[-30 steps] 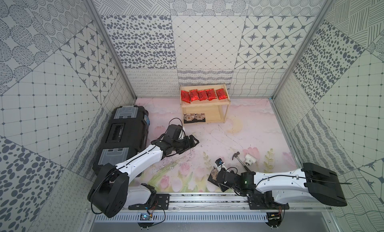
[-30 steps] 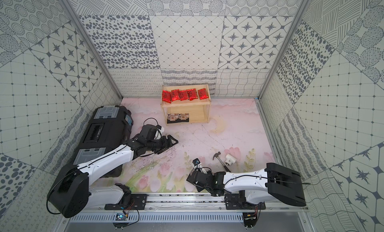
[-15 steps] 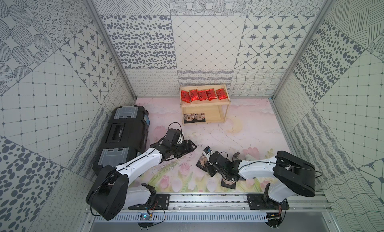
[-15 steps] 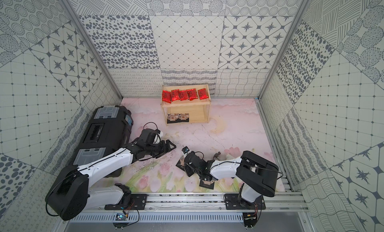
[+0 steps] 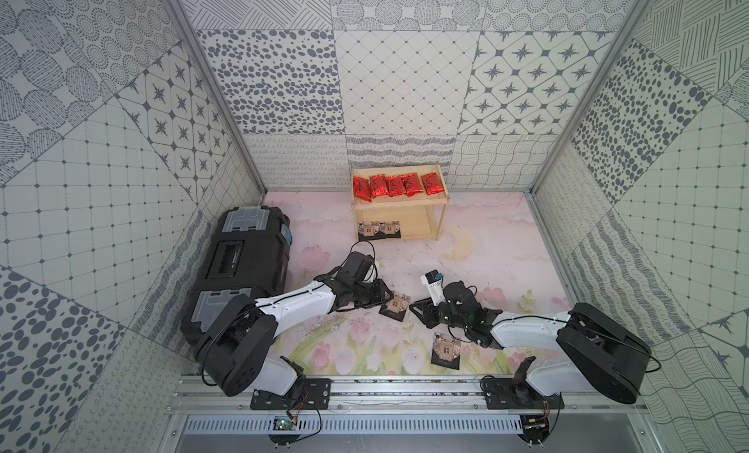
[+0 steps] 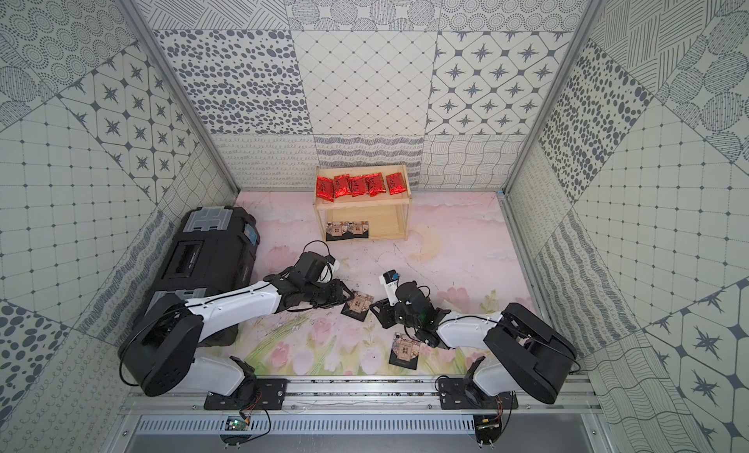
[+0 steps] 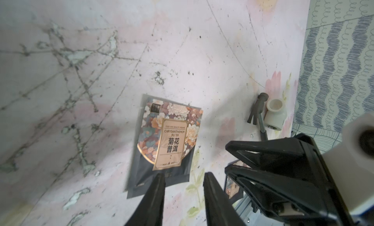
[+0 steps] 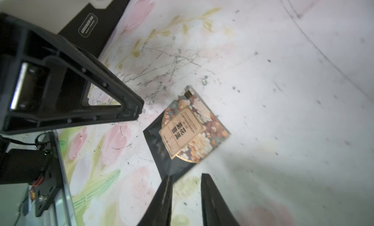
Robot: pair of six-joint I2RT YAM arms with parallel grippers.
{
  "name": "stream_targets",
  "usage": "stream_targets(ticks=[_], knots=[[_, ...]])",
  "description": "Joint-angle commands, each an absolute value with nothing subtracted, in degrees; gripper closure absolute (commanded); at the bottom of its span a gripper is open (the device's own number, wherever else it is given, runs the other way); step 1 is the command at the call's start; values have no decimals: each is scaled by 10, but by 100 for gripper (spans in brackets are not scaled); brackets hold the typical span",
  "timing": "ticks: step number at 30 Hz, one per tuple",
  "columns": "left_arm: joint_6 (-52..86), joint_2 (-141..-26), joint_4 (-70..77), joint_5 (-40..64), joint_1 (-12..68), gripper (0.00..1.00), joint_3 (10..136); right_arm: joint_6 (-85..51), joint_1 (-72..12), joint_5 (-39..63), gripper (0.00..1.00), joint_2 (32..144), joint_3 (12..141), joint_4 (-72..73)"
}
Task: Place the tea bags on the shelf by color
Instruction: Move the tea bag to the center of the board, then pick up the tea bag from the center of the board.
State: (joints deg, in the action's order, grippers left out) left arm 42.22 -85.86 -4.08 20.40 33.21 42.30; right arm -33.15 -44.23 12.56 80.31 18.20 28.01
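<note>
Scuffed floral mat (image 7: 202,53), flat glossy dark sachet (image 7: 168,138), tapered left fingers (image 7: 153,198) and right fingers (image 8: 162,200) slightly spread

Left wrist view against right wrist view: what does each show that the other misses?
Only the left wrist view shows the white plastic fitting, the grey tool beside it and the right gripper side-on. Only the right wrist view shows the black toolbox and the left gripper side-on. Both show the same dark sachet lying flat on the floral mat, with the viewing arm's own jaws apart near its edge.
</note>
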Motion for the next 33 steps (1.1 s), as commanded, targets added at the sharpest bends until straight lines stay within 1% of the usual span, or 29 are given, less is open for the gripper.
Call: stream_targets(ticks=[1, 4, 7, 12, 15, 21, 24, 27, 29, 30, 31, 33], knots=[[394, -900, -3, 190, 337, 65, 434, -467, -411, 220, 71, 818, 156, 396], [388, -906, -2, 178, 336, 65, 428, -520, -377, 278, 70, 873, 159, 468], [381, -908, -6, 166, 335, 65, 421, -567, -362, 317, 70, 946, 173, 529], [380, -913, -4, 165, 329, 65, 404, -620, -355, 338, 73, 1032, 194, 578], [382, -914, 1, 168, 326, 65, 396, -629, -353, 345, 74, 1049, 207, 573], [387, -930, 13, 182, 320, 66, 392, -619, -353, 350, 73, 1043, 254, 507], [392, -931, 18, 189, 318, 66, 390, -626, -354, 357, 74, 1057, 276, 513], [392, -917, 15, 187, 316, 65, 387, -640, -356, 372, 80, 1084, 295, 544], [395, -899, 6, 191, 308, 64, 389, -644, -355, 385, 92, 1103, 305, 565], [400, -890, 4, 196, 302, 62, 389, -644, -354, 391, 97, 1106, 306, 571], [407, -878, 7, 205, 293, 58, 388, -641, -352, 396, 100, 1107, 307, 576], [425, -853, 20, 230, 271, 50, 382, -632, -343, 410, 100, 1101, 306, 586]])
